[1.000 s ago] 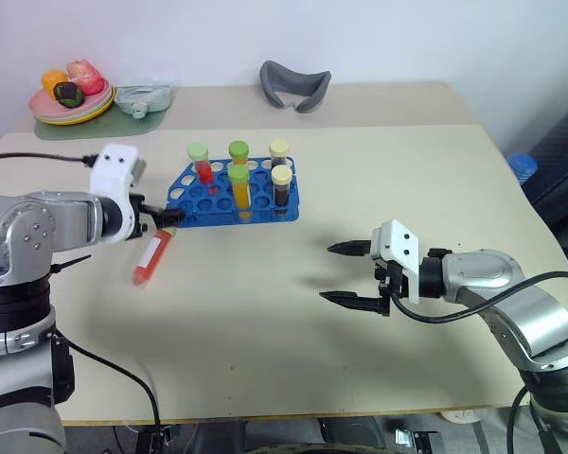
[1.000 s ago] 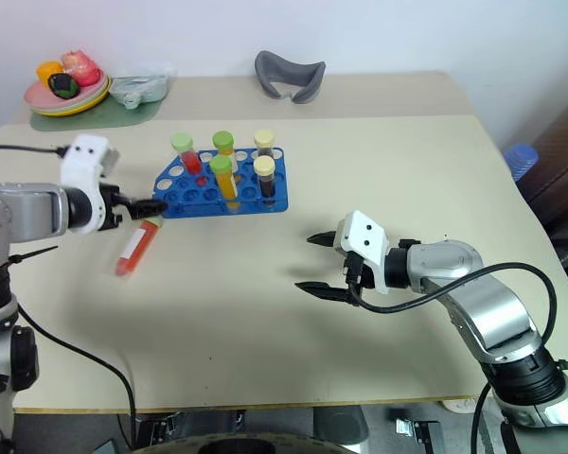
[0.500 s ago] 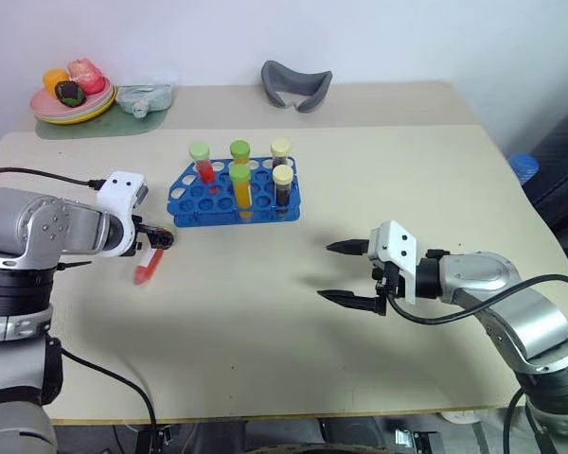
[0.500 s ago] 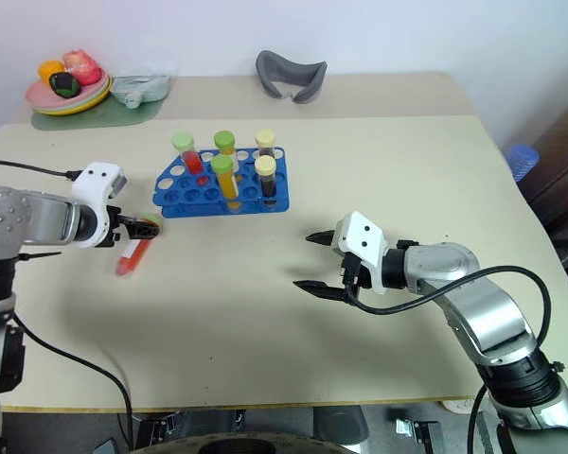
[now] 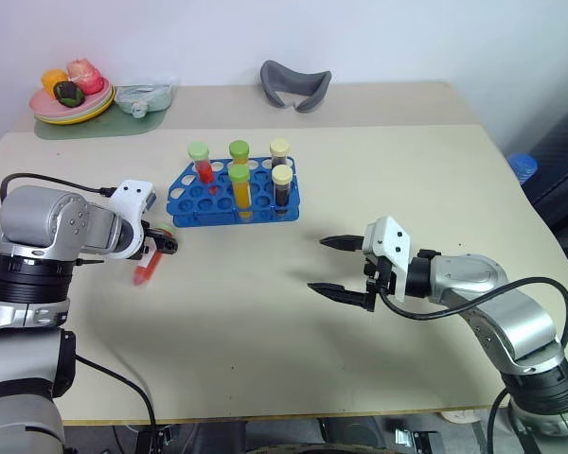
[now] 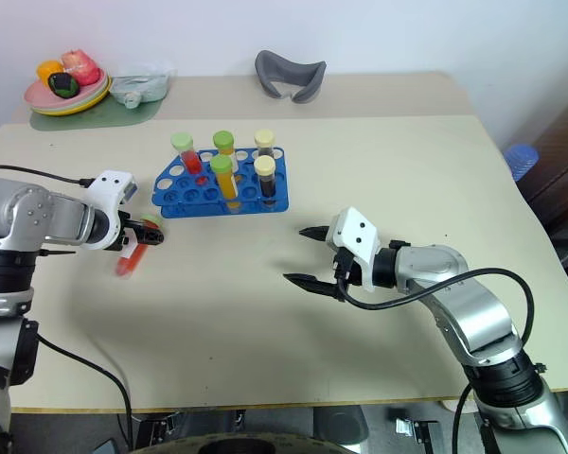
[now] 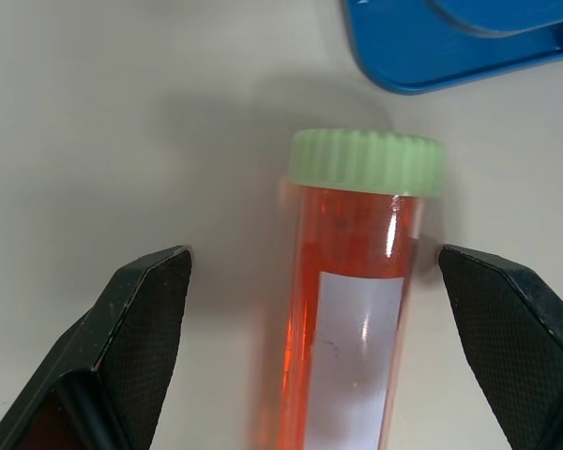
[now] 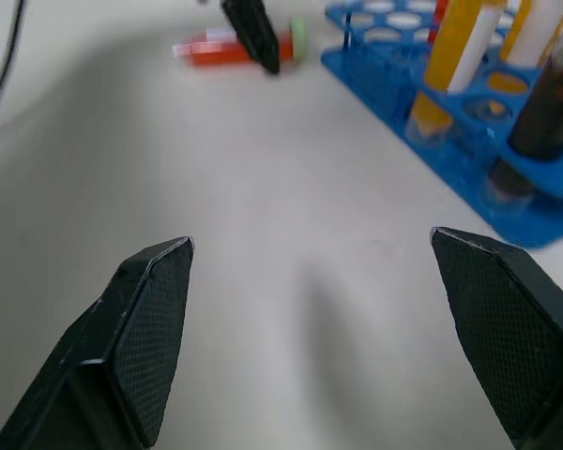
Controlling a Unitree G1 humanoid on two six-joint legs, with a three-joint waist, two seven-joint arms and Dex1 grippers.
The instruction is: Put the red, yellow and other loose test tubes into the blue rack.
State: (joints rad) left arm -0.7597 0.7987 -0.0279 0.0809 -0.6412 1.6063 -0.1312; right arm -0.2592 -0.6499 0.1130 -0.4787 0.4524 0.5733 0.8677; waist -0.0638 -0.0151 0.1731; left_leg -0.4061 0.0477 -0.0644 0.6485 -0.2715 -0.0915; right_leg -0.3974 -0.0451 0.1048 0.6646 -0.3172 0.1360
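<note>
**Left pincer straddles the red tube beside the blue rack**

At the far left corner of the tabletop (image 5: 265, 312) sits a plate of fruit (image 5: 72, 97). Nearer, the left pincer (image 7: 338, 281) points steeply down with its fingers spread wide, one on each side of the red tube (image 7: 352, 309), touching neither side. That tube lies flat on the tabletop, its light green cap toward the corner of the blue rack (image 5: 201, 197), which is just beside it. Five capped tubes stand upright in the rack: one red, two yellow-orange (image 5: 239, 189), two dark brown (image 5: 281, 189). Behind the rack lies a grey curved object (image 5: 294, 85). To the right, well apart from the rack, the right pincer (image 5: 339, 267) hangs open and empty above bare tabletop, pointing left.
</note>
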